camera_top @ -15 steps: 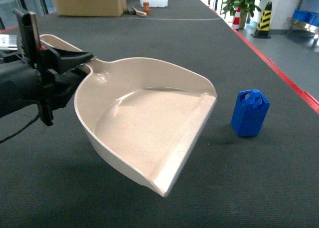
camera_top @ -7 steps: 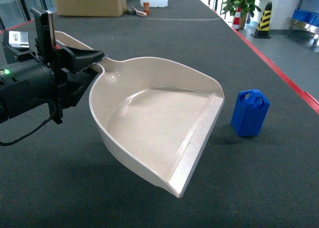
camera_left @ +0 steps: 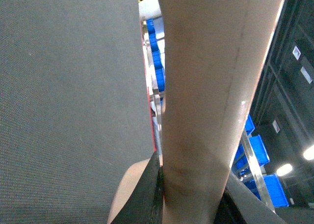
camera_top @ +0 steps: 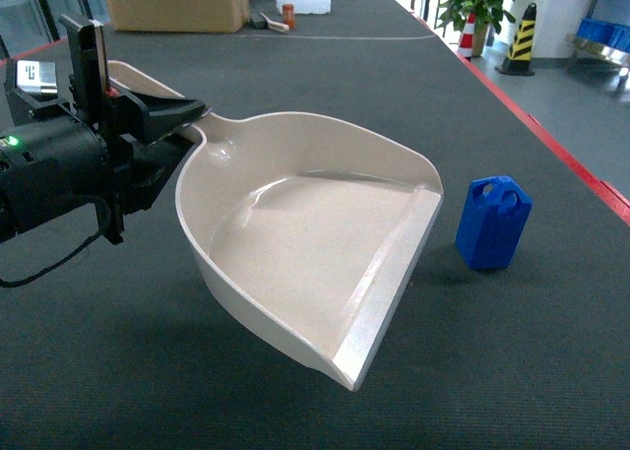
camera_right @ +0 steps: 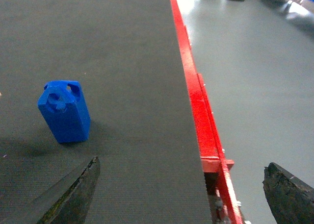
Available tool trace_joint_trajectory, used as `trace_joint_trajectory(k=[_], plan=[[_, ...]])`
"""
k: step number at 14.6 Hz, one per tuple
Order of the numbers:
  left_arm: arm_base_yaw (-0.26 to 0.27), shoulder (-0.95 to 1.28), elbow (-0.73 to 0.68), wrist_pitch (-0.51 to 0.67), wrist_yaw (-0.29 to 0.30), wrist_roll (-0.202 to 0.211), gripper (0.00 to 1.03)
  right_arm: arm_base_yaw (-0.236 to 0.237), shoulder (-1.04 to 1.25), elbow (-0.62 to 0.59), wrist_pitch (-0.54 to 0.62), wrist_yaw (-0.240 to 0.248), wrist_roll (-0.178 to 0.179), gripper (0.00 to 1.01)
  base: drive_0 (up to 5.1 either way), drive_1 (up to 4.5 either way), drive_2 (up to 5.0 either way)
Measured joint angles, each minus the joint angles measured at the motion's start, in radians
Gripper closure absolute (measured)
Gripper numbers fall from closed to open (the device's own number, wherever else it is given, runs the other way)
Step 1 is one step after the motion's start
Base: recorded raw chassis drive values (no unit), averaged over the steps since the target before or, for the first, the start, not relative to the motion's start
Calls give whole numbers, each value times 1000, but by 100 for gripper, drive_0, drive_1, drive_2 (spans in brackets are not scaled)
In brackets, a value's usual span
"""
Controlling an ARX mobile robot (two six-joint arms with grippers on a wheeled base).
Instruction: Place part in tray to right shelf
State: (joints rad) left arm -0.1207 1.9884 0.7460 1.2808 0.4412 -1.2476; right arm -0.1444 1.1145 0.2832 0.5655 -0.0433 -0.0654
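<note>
The part (camera_top: 493, 223) stands upright on the dark mat (camera_top: 295, 76), just right of the tray (camera_top: 305, 243) and not touching it; I judge nothing is loaded yet. My left gripper (camera_top: 148, 125) is clamped on the tray's handle stub, holding the scoop tilted with its front lip toward the part; my right gripper (camera_right: 179, 192) hangs wide and empty near the part. Still to do: pick the part, drop it in the tray, carry both to the right shelf.

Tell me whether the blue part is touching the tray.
Apart. In the head view a strip of bare dark mat separates the blue part from the front lip of the tray, which the left gripper holds by its handle.
</note>
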Motion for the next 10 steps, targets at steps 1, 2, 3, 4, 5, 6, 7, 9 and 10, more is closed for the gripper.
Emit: trace_joint_trajectory(k=[1,2,3,4,5,6,7,9,10], plan=[[0,0,0,-1,0,0,85,19,158,82,15,-6,2,3,0,0,0],[0,0,0,0,0,0,85,44,271,155,-11,-32,5,3,0,0,0],[0,0,0,0,0,0,85,79,375,235,-36,-62,13,3,0,0,0],[0,0,0,-1,0,0,85,107,443,303,-48,-69,17,3,0,0,0],[0,0,0,0,0,0,85,135,491,374,-68,-69,20,3,0,0,0],[0,0,0,0,0,0,85,164,534,454,-90,-68,25,3,0,0,0],[0,0,0,0,0,0,85,185,570,518,-112,-61,40,3,0,0,0],[0,0,0,0,0,0,85,228,658,643,-172,-47,76,3,0,0,0],[0,0,0,-1,0,0,85,247,698,691,-193,-38,93,3,0,0,0]])
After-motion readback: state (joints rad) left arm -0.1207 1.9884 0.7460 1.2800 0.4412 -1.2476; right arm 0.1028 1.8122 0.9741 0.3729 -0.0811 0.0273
